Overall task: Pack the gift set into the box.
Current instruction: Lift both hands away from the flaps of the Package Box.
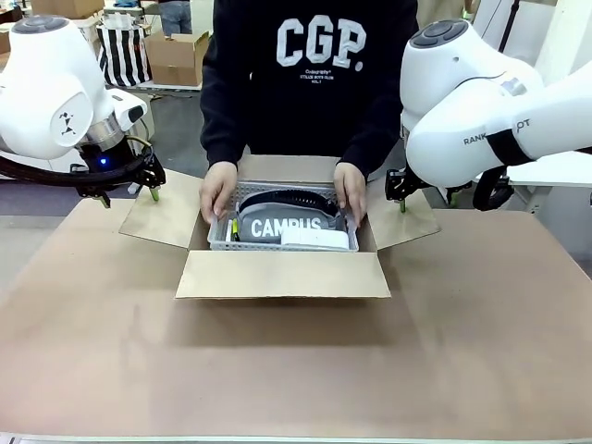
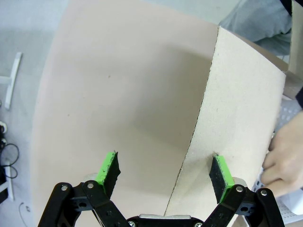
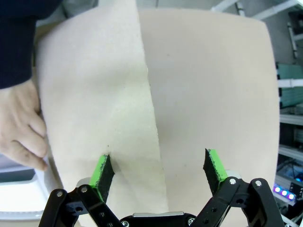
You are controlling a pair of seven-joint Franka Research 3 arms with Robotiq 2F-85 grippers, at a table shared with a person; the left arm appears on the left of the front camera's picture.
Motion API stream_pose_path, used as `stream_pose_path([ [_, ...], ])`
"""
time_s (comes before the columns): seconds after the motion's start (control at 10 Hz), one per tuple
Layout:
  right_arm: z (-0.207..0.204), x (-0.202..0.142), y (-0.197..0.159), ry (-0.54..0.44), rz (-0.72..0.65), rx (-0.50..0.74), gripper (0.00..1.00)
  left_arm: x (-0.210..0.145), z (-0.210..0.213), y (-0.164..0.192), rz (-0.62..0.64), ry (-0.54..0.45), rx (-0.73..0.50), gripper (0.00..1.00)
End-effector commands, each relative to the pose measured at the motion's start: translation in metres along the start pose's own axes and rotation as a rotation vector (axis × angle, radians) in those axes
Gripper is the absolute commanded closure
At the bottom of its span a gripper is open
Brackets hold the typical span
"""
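Front: the person's hands (image 1: 219, 190) settle the gift set (image 1: 285, 227) inside the box (image 1: 282, 276). Left wrist: left gripper (image 2: 163, 174), fingers apart, straddles the edge of a side flap (image 2: 241, 109). Right wrist: right gripper (image 3: 158, 172), equally spread; both flaps should stay wide until hands clear.

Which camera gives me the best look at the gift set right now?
Front view: the gift set lies in the box, its white CAMPUS lettering readable. Both wrist views face the box's side flaps and catch just a sliver of its pale tray.
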State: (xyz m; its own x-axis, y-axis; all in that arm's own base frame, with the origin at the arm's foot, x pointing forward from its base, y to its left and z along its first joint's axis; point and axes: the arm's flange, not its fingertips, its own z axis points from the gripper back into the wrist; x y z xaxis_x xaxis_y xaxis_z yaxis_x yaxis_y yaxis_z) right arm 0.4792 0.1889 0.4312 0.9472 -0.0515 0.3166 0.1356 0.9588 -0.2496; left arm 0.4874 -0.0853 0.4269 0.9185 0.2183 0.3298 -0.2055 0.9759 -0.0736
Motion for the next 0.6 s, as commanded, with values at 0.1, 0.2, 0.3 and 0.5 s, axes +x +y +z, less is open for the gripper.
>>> stream_pose_path([
  [0.1,0.0008,-0.0007,-0.0011,-0.007,-0.001,0.004,0.00,-0.0012,0.0014,-0.0023,0.014,-0.010,0.021,0.00],
  [0.2,0.0008,-0.0007,-0.0011,-0.007,-0.001,0.004,0.00,-0.0012,0.0014,-0.0023,0.014,-0.010,0.021,0.00],
  [0.3,0.0008,-0.0007,-0.0011,-0.007,-0.001,0.004,0.00,-0.0012,0.0014,-0.0023,0.014,-0.010,0.021,0.00],
  [0.5,0.0008,-0.0007,-0.0011,-0.007,-0.001,0.004,0.00,-0.0012,0.0014,-0.0023,0.014,-0.010,0.021,0.00],
])
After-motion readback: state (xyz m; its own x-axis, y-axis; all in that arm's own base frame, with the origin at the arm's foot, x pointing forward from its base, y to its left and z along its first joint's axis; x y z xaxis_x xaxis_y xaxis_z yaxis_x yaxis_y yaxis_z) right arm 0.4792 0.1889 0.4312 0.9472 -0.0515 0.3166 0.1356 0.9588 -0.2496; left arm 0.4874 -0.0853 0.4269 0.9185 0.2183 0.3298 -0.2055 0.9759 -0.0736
